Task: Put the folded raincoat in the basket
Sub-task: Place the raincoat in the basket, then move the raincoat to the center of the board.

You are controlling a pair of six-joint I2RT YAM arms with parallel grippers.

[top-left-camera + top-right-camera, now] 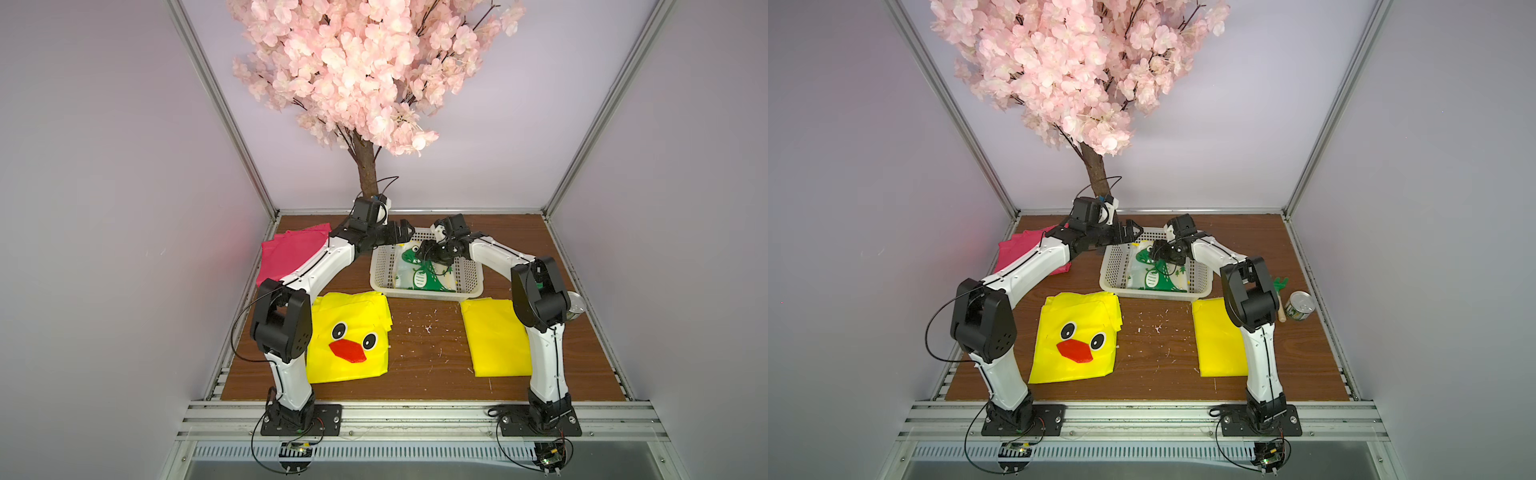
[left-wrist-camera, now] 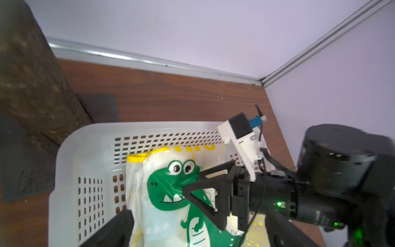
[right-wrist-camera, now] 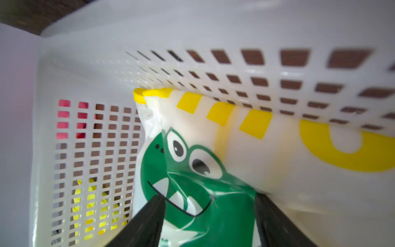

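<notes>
Where lilac walls [image 1: 124, 166] stand, scuffed wooden tabletop [image 1: 424, 365]

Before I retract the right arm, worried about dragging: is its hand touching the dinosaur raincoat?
Touching. The right wrist view shows both fingertips of the right hand pressed into the wrinkled dinosaur raincoat.

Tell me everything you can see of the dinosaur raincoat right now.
The dinosaur raincoat is a folded, glossy, whitish translucent plastic sheet printed with a green cartoon dinosaur and yellow markings. It lies inside the white basket, one folded edge against the far wall. The right pincer is down over the dinosaur's mouth, jaws apart either side of wrinkled film. The left pincer hovers open, clear of it.
</notes>
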